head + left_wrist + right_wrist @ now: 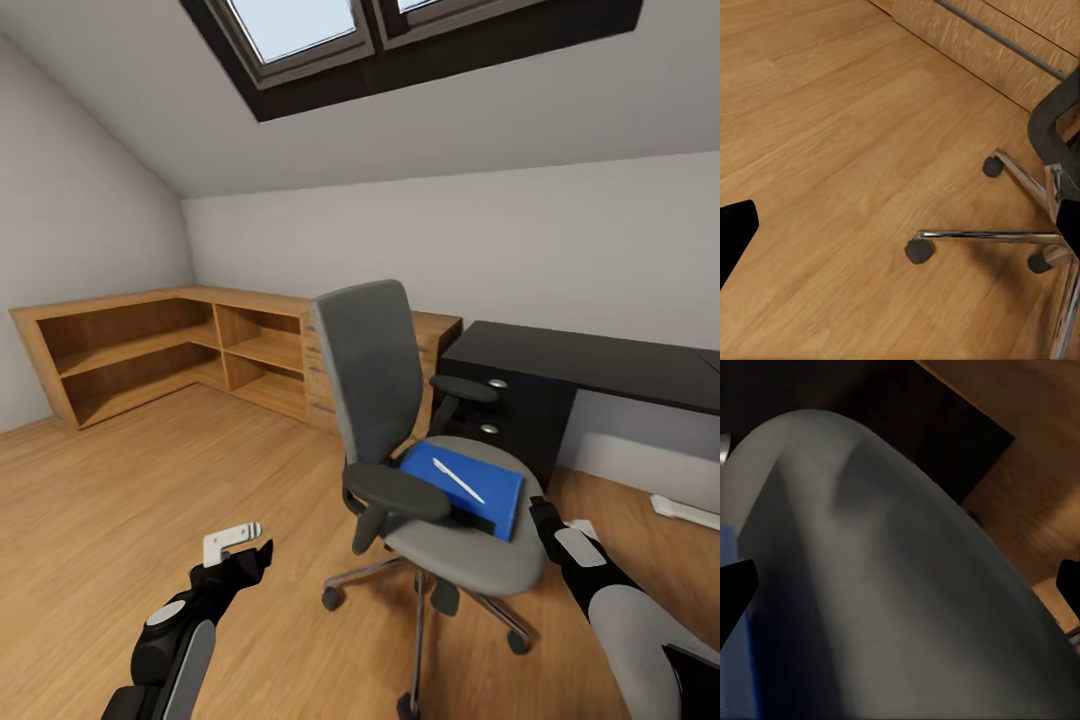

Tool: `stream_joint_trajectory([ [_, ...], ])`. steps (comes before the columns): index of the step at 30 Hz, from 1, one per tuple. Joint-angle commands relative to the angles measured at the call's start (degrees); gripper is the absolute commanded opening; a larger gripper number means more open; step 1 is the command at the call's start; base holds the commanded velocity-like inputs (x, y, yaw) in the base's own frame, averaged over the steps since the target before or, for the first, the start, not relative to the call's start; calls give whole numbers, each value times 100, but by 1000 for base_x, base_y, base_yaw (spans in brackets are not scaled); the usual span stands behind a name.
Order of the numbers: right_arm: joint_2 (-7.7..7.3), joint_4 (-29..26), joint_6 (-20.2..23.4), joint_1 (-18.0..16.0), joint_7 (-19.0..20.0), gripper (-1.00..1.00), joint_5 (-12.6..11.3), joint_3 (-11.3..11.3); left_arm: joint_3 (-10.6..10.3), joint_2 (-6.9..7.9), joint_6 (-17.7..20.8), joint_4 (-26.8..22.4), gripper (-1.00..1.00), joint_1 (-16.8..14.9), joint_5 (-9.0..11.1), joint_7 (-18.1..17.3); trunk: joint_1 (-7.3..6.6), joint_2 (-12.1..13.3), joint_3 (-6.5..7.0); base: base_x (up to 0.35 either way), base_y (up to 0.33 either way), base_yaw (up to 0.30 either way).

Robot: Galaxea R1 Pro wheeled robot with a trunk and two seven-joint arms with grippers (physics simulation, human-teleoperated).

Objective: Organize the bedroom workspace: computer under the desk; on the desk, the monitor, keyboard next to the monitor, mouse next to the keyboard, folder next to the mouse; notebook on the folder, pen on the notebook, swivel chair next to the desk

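- The swivel chair (440, 470) stood on the wood floor (150, 500), just beside the black drawer unit (510, 410).
- The blue folder (470, 485) lay on its seat, pen (458, 480) on top.
- My left jaws (240, 545) and right jaws (545, 520) hung empty, spread wide.

an attic room in a home, set up as a study corner: a sloped grey ceiling (420, 130) with dark-framed skylights (300, 30), a warm wood plank floor (150, 500), low light-wood open shelving (150, 350) running along the walls into the corner, a black drawer unit with round silver knobs (510, 410), and a grey upholstered swivel chair on a chrome star base (375, 370).
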Motion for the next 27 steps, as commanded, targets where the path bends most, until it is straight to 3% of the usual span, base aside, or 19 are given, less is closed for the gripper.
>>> stream_joint_trajectory([
  [1, 0, -9, 3, -2, -22, 100, -56, 1, -10, 0, 20, -6, 100, -3, 60, 50, 0, -2, -6, 170, 0, 7],
  [9, -7, -15, 4, -2, -22, 100, -56, -6, -19, 3, 24, -5, 100, -3, 60, 50, 0, -2, -6, 207, -58, 1],
  [15, -9, -10, 3, -2, -22, 100, -56, -7, -19, 0, 25, 19, 100, -3, 60, 50, 0, -2, -6, 15, -183, 0],
  [27, -1, -9, -11, -2, -22, 100, -56, -5, -19, 0, 22, 21, 100, -3, 52, 50, 0, -2, -6, 0, -16, 7],
])
